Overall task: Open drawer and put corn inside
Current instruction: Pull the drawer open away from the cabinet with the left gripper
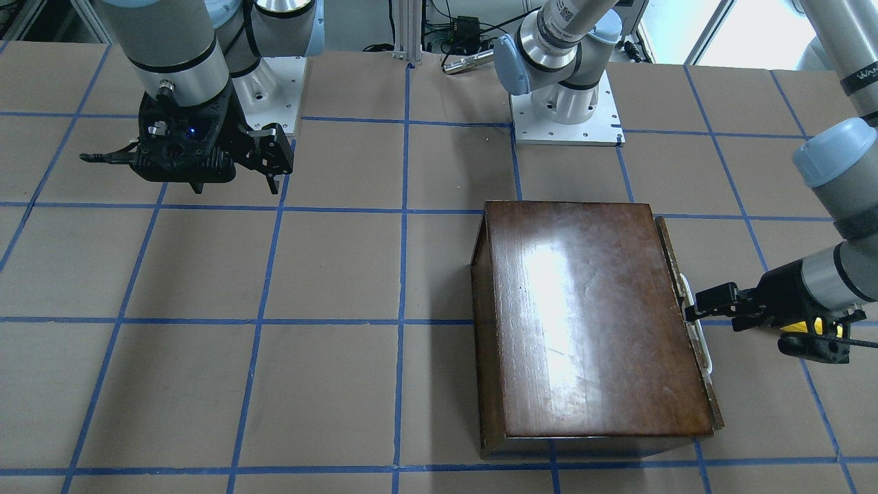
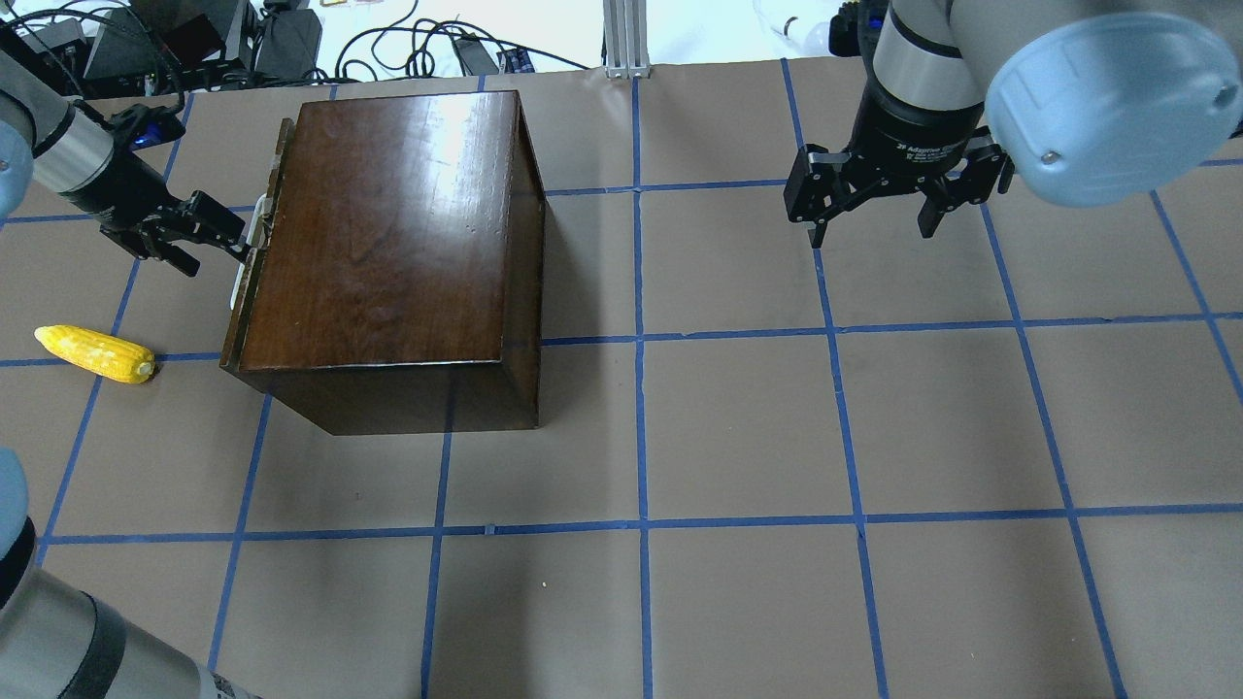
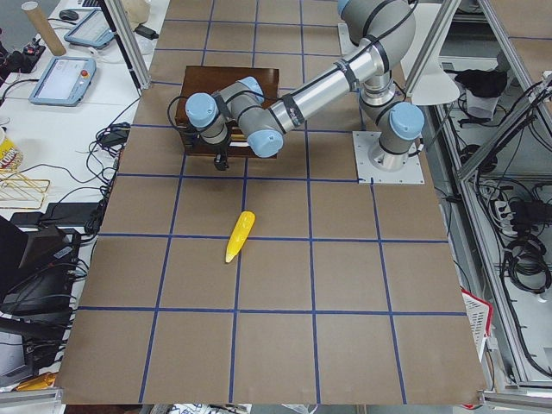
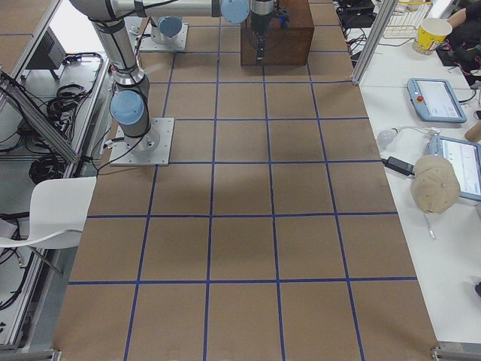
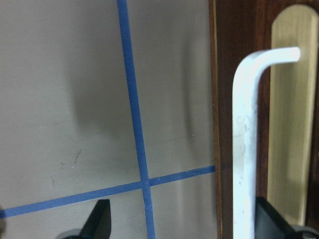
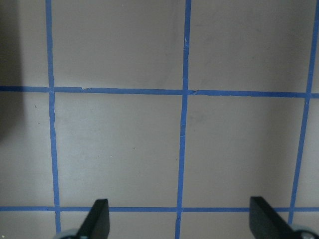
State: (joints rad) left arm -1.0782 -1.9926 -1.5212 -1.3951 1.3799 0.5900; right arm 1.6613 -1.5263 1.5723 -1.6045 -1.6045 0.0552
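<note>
Corn [image 2: 95, 352] lies on the table [image 2: 738, 417], near the left gripper [image 2: 214, 245], on its outer side. Drawer [image 1: 673, 257] looks closed in the box [image 2: 388, 223]. Its white handle [image 5: 246, 149] stands between that gripper's wide-spread fingers, close by one and unclamped. Right gripper [image 2: 869, 228] hangs over the table, fingers spread, holding nothing, well apart from the box.

Overhead: behind robot, looking down
Front: opposite, facing robot
Sides: desk [image 3: 276, 285] ends, far
Wrists: close
Shared overhead/front: box [image 2: 388, 252]
</note>
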